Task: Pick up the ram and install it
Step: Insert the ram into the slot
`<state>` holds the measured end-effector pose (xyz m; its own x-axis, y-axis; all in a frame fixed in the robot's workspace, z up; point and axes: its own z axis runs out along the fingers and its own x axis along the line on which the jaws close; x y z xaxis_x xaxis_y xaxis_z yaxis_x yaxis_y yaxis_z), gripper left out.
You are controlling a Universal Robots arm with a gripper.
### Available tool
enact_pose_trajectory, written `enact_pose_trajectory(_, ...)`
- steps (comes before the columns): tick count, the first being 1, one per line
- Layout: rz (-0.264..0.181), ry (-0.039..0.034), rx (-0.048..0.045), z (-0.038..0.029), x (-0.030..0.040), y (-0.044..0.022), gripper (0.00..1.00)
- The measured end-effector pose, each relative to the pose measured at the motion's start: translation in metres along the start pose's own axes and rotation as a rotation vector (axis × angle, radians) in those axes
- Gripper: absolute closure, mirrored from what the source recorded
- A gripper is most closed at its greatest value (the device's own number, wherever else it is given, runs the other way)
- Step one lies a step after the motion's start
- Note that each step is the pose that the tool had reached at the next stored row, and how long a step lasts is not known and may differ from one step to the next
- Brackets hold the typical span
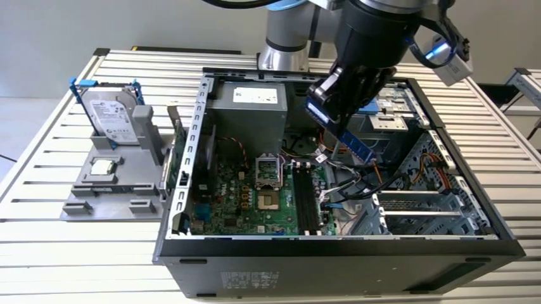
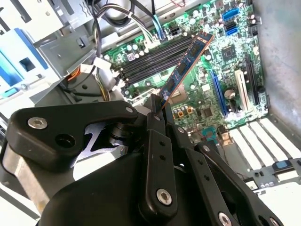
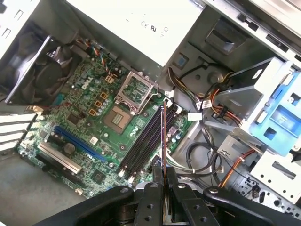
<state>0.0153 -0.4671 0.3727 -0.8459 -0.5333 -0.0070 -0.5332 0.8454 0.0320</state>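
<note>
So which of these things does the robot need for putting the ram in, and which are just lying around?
Part of the job: the ram, pinched in the hand; the black memory slots; the open computer case.
Just lying about: the hard drive, the processor chip, the grey stand they sit on.

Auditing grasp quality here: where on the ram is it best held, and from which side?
Pinch the ram across its two flat faces near the middle, as the gripper does here, coming from the broad sides. It is thin and flat, so the faces offer contact, and its long edge stays free toward the memory slots.
</note>
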Motion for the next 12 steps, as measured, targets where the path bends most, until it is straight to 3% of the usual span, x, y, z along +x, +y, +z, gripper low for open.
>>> enact_pose_trajectory(12, 0.084, -0.0126, -0.0017, 0.0000, 0.0000, 0.0000, 1.00)
